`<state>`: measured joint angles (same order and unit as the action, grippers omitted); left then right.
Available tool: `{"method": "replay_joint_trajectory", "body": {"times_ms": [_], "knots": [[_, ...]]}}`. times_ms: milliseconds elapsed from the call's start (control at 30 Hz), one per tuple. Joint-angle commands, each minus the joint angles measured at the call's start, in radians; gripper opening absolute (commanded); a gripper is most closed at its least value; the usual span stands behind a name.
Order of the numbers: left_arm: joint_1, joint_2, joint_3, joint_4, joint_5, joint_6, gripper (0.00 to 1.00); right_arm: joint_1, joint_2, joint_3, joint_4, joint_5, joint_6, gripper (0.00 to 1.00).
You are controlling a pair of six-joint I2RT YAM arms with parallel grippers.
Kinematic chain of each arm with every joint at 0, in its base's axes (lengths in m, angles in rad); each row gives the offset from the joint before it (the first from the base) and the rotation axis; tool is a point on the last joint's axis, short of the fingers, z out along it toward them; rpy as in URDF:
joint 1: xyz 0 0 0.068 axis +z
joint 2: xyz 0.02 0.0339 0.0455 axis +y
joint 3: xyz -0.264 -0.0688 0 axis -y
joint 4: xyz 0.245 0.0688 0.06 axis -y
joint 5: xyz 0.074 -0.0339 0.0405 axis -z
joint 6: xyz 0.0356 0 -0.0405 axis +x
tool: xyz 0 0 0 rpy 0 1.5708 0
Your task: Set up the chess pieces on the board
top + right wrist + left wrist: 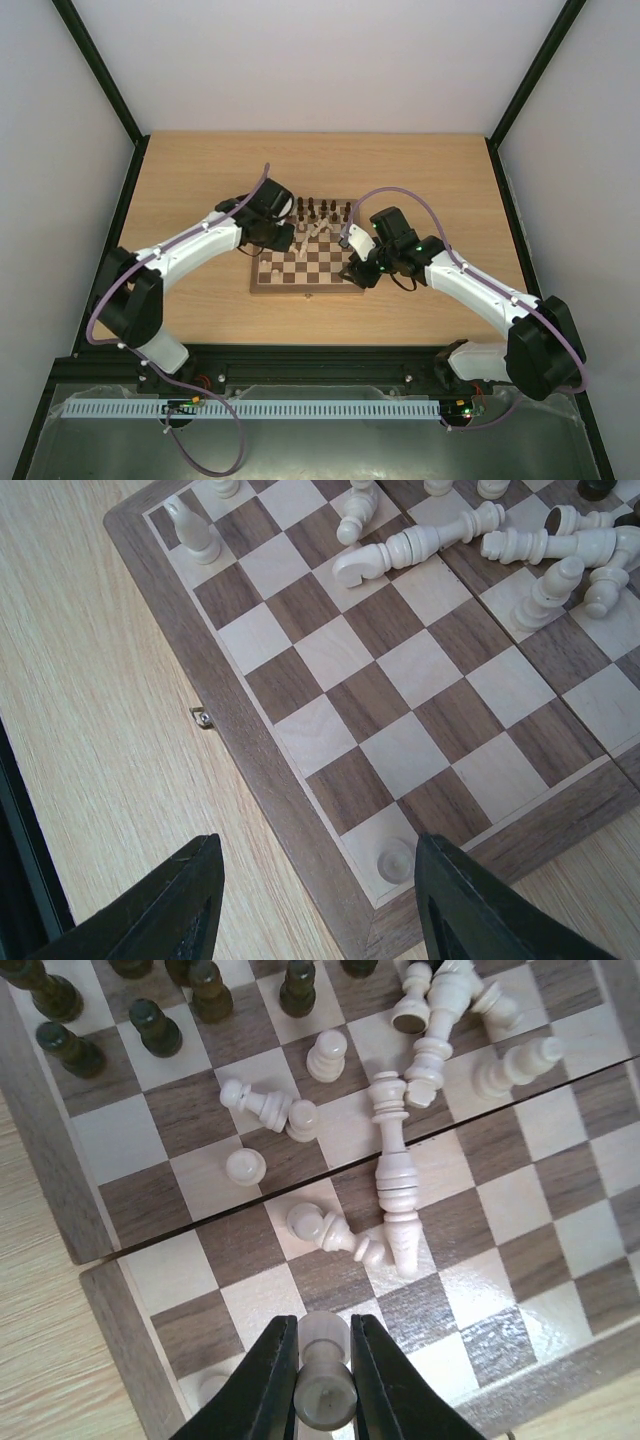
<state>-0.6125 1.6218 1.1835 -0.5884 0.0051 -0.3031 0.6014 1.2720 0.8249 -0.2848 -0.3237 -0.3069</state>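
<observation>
The left arm's black two-finger gripper (322, 1326) hangs over the board's left side, its jaws pinched on a pale cream turned wooden pawn (322, 1400), base toward the camera; whether the pawn touches the board, I cannot tell. The small square wooden chessboard with dark brown and light tan checks and a brown frame (305, 291) lies on the light wood tabletop (200, 180), between the two arms. Along the board's far rows stand the dark brown turned wooden pieces (150, 1025). Near the board's middle the pale cream pieces lie toppled in a loose heap (395, 1160), a few upright among them. The right arm's black gripper (318, 855) hovers over the board's right near corner, jaws wide apart, gripping nothing. A cream rook (395, 860) stands upright on that corner square.
</observation>
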Motion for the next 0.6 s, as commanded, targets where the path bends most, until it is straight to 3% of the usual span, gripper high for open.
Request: {"method": "replay_joint_trajectory", "body": {"times_ms": [0, 267, 567], "knots": [[-0.005, -0.08, -0.015, -0.071, 0.021, -0.009, 0.12, -0.005, 0.009, -0.01, -0.014, 0.0, -0.008, 0.54], [-0.01, -0.244, -0.133, -0.145, -0.031, -0.084, 0.13, -0.005, 0.019, -0.008, -0.014, -0.002, -0.009, 0.54], [-0.026, -0.262, -0.276, -0.069, -0.023, -0.123, 0.13, -0.005, 0.028, -0.008, -0.017, -0.005, -0.009, 0.54]]}}
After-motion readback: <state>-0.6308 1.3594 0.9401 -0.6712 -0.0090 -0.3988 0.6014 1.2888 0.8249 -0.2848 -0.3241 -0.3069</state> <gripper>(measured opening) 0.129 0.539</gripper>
